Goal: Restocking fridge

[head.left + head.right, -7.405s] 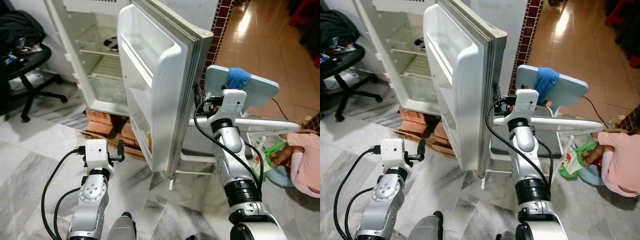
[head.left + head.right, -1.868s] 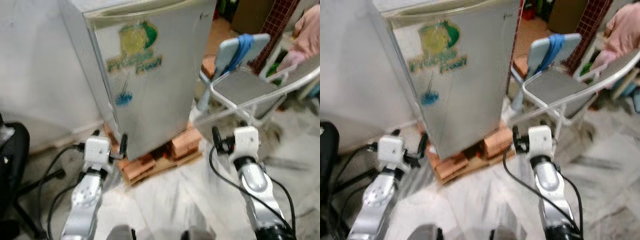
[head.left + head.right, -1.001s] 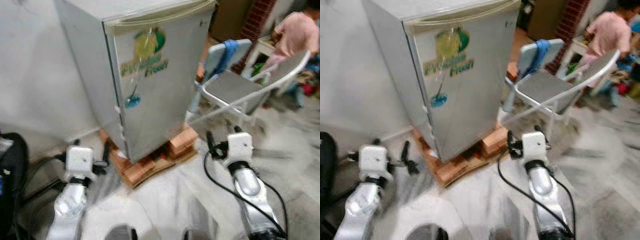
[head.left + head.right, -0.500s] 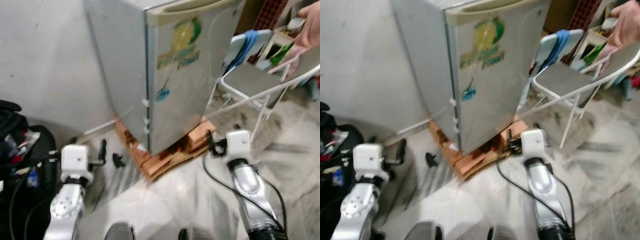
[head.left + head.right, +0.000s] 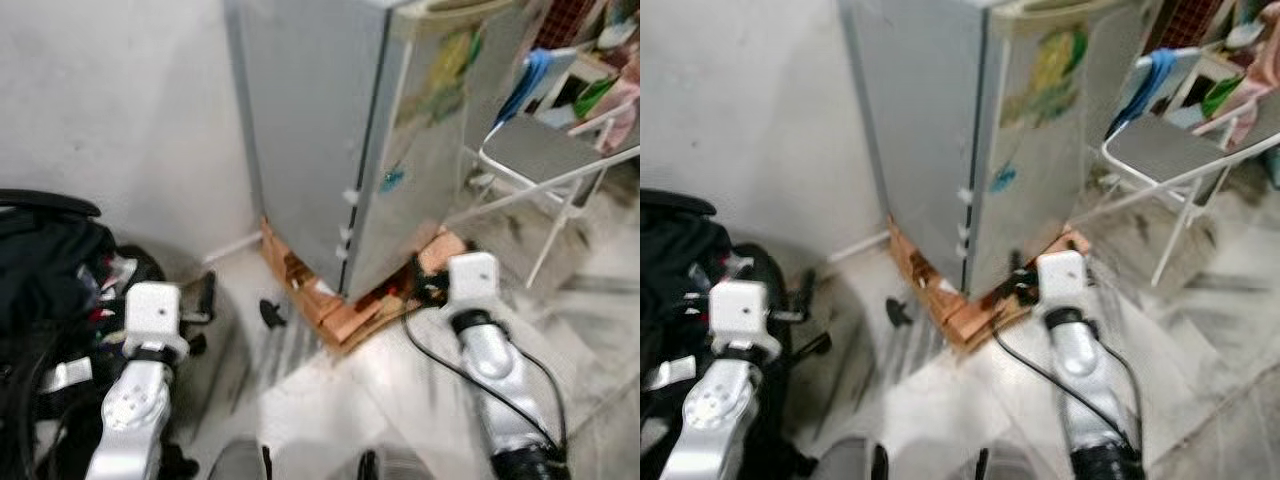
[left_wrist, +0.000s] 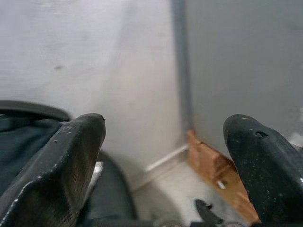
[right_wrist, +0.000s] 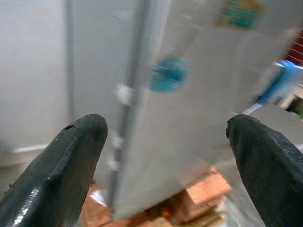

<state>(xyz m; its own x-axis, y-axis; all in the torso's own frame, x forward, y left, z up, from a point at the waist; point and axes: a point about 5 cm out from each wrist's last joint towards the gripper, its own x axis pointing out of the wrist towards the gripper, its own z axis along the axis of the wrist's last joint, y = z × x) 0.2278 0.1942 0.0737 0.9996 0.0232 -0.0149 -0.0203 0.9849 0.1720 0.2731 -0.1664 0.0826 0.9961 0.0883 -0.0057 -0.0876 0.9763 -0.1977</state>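
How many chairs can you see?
2: a white folding chair right of the fridge, and a black office chair at the left. Others may be hidden.

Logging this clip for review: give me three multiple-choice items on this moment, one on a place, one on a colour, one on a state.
1. What does the fridge stand on?
A. stacked bricks
B. a metal trolley
C. a wooden table

2. What colour is the cloth hung on the folding chair?
A. red
B. blue
C. yellow

3. How is the fridge door?
A. wide open
B. taken off
C. shut

Answers:
1. A, the bricks show reddish-brown under its base.
2. B, a blue cloth drapes over the chair back.
3. C, the door with the sticker lies flush against the body, and both the left gripper and right gripper hold nothing, fingers spread.
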